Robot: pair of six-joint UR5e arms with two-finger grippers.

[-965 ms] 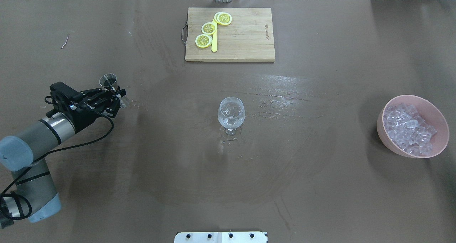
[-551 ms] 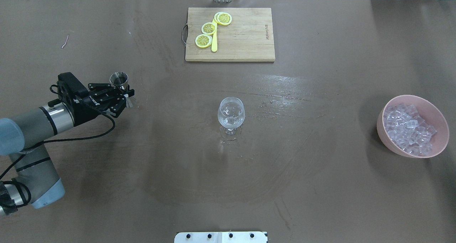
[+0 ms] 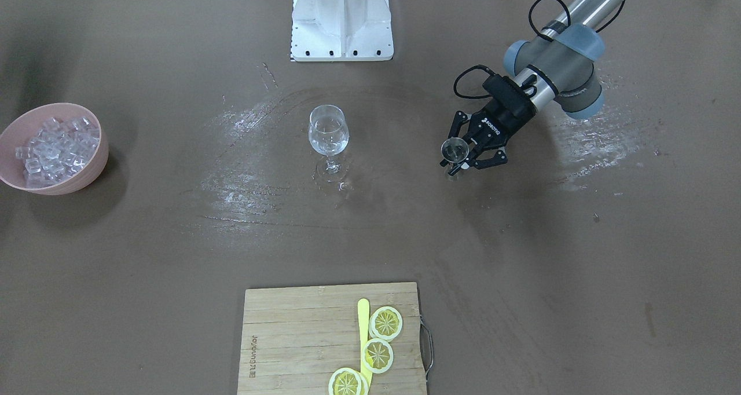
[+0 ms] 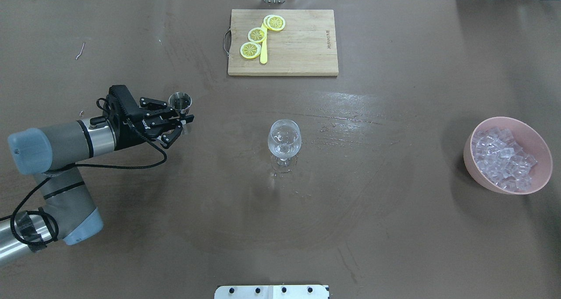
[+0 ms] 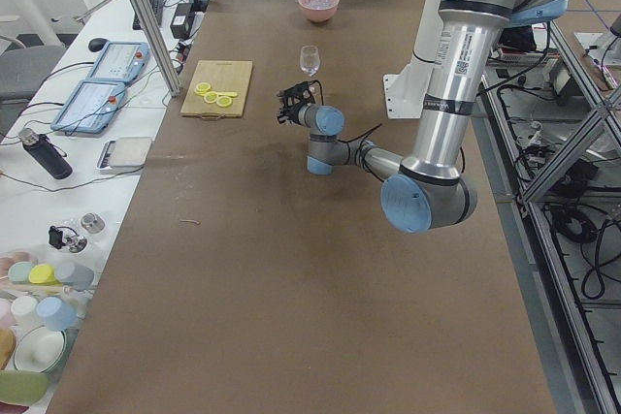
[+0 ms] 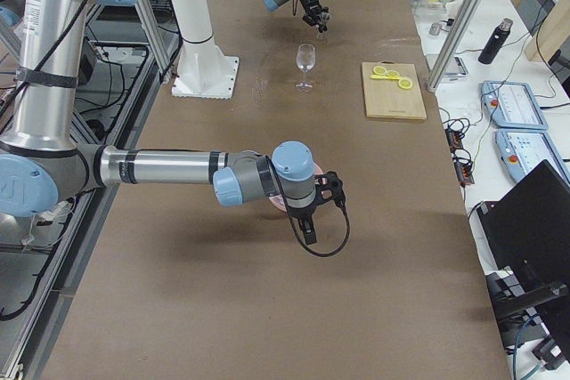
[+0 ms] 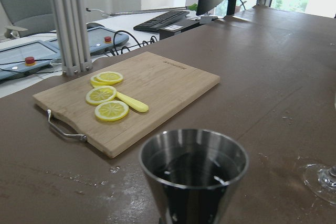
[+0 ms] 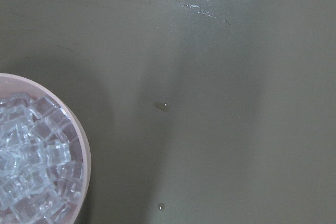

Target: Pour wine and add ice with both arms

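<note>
Left gripper (image 4: 184, 122): fingers pinched tight on the narrow waist of a small steel measuring cup (image 4: 180, 101). The cup is upright and looks lifted clear of the table (image 4: 131, 246), well to the left of the glass.

Wine (image 7: 192, 167): it's in that cup. From the left wrist camera we see a dark pool sitting low inside, well under the rim.

Step in hand: we'd say it's carrying the cup across to the glass; no pour has begun.

How to do it well: we'd hold the cup level the whole way and only tip once its lip is just over the glass rim. Then roll the wrist slowly so the stream lands inside. Come in high, because a tall glass on a small foot would go over with one nudge.

Glass (image 4: 284, 142): upright at mid-table with nothing touching it. We can't tell if there's any liquid in it.

Cutting board (image 4: 302, 49): far side of the table, lemon slices (image 4: 250, 50) on its left part. It's not needed for this bit.

Bowl (image 4: 472, 169): pink, far right, well away from the glass.

Ice (image 4: 499, 154): all heaped in that bowl.

Right gripper (image 6: 308, 234): it hangs beside the bowl in the side view. Its fingers are spread.
</note>
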